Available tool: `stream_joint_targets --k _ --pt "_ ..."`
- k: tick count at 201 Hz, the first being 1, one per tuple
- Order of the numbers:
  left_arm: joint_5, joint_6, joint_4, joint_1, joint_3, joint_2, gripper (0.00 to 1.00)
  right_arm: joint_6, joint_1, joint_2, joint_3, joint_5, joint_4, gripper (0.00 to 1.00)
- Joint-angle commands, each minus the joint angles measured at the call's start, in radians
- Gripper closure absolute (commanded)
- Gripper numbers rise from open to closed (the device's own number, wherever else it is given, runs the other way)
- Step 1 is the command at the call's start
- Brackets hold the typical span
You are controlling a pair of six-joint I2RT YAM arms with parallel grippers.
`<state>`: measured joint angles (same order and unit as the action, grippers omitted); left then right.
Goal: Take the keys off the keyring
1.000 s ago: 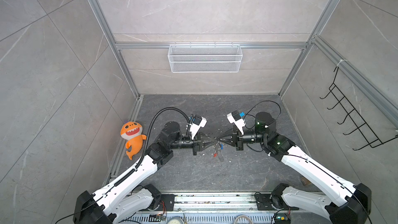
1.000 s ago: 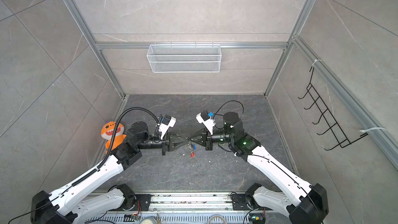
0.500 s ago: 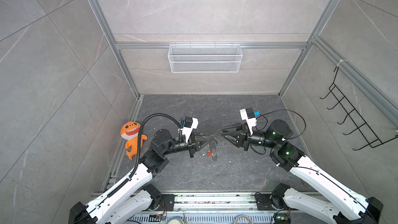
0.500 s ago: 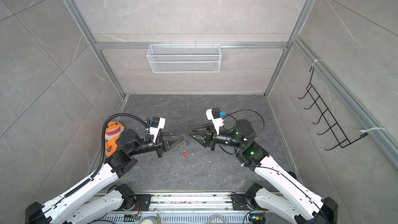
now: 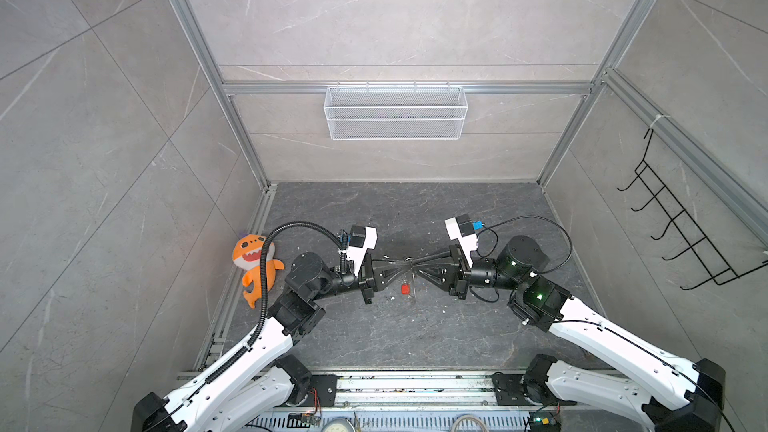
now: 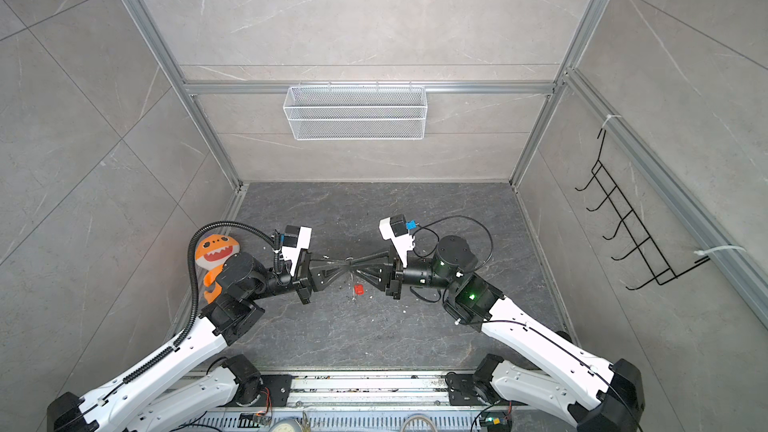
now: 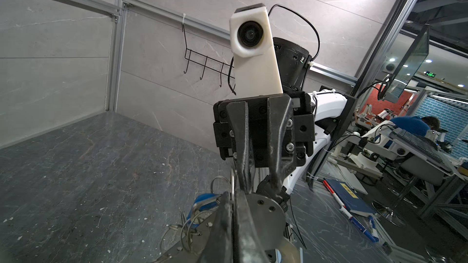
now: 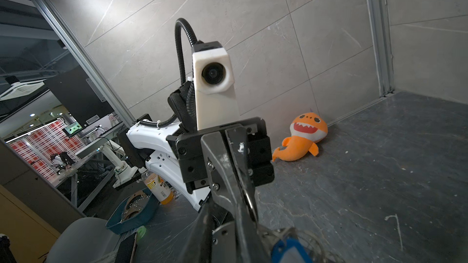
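Both arms have swung back together since half a second ago, when they stood apart with the right jaws spread wide. Now the left gripper (image 5: 404,264) and right gripper (image 5: 419,267) meet tip to tip at the centre of both top views.

The left pincer is pressed together, pinching the thin silver metal keyring (image 7: 263,212) with its flat grey fob, held aloft between the tips. The right jaws are drawn nearly closed there; whether they grip anything I cannot tell.

The small key with the red-orange plastic tag (image 5: 404,289) hangs just below the tips, well above the dark stone floor (image 5: 415,338). It looks still attached to the keyring, though I cannot be sure. The key with the blue plastic tag (image 8: 288,249), at the lower right of the right wrist view, hangs among the rings, so it too is probably left to remove.
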<state>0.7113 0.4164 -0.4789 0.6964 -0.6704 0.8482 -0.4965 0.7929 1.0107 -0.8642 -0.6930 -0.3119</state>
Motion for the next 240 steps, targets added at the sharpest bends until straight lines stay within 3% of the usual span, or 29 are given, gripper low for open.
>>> stream_joint_targets --k 1,16,87,185,217,240 --pt "0.012 0.005 -0.090 0.003 -0.004 -0.027 1.00 0.032 0.010 0.010 -0.032 0.034 0.033 0.80" --pt "0.017 0.007 -0.090 0.003 -0.003 -0.029 1.00 0.040 0.011 0.001 -0.026 0.068 0.045 0.76" --pt "0.032 0.001 -0.075 0.003 -0.003 -0.042 1.00 0.093 0.011 -0.102 -0.076 0.094 0.135 0.72" --pt "0.057 0.019 -0.102 0.003 -0.005 -0.037 1.00 0.070 0.011 -0.021 -0.080 0.060 0.129 0.78" --pt "0.059 0.021 -0.110 0.003 -0.007 -0.030 1.00 0.070 0.017 -0.015 -0.075 0.046 0.130 0.78" --pt "0.062 0.021 -0.110 0.003 -0.007 -0.026 1.00 0.077 0.021 -0.017 -0.071 0.030 0.127 0.72"
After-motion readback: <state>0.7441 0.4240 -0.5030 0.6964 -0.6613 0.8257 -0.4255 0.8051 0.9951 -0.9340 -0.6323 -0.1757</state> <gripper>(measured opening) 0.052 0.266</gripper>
